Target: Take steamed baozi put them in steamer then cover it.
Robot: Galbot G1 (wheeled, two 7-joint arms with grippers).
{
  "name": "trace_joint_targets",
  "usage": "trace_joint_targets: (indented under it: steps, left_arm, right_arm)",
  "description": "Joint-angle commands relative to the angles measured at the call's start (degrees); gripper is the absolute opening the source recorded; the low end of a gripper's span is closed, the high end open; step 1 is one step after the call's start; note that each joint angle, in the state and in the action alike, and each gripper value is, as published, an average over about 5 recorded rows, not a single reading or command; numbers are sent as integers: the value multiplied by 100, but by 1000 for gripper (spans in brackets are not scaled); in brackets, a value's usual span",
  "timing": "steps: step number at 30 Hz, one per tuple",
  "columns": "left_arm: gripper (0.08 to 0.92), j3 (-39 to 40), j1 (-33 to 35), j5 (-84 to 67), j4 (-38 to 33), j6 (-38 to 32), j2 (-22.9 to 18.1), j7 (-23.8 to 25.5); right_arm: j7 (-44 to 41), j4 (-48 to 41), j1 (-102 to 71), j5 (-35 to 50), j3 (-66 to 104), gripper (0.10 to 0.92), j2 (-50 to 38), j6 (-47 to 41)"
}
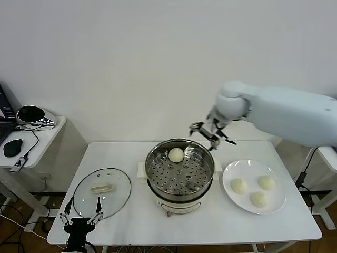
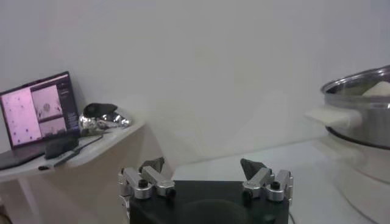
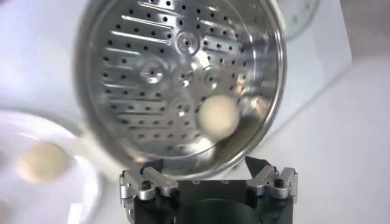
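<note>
Near counter point(image 1: 131, 221) edge: left gripper point(image 1: 80, 217), jaws apart, empty, beside the cover point(image 1: 102, 191) lying flat. Centre: steamer point(image 1: 179, 174) holding one steamed baozi point(image 1: 176, 154); three more on plate point(image 1: 254, 203). Beyond rim: right gripper point(image 1: 206, 132), jaws apart, empty.

A lab: bare white walls, side desk point(image 1: 45, 134) with laptop point(image 2: 38, 112).

A plain white wall point(image 1: 131, 63) rises behind the white table point(image 1: 126, 158). At the left, a side table point(image 1: 37, 139) bears a laptop point(image 2: 39, 115).
</note>
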Motion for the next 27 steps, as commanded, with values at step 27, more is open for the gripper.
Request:
trace_joint_targets:
  steps: [27]
  left_arm:
    - [823, -250, 123, 31, -44, 5, -27, 22]
  right_arm:
    - [-231, -1669, -4344, -1215, 2809, 823, -675, -448]
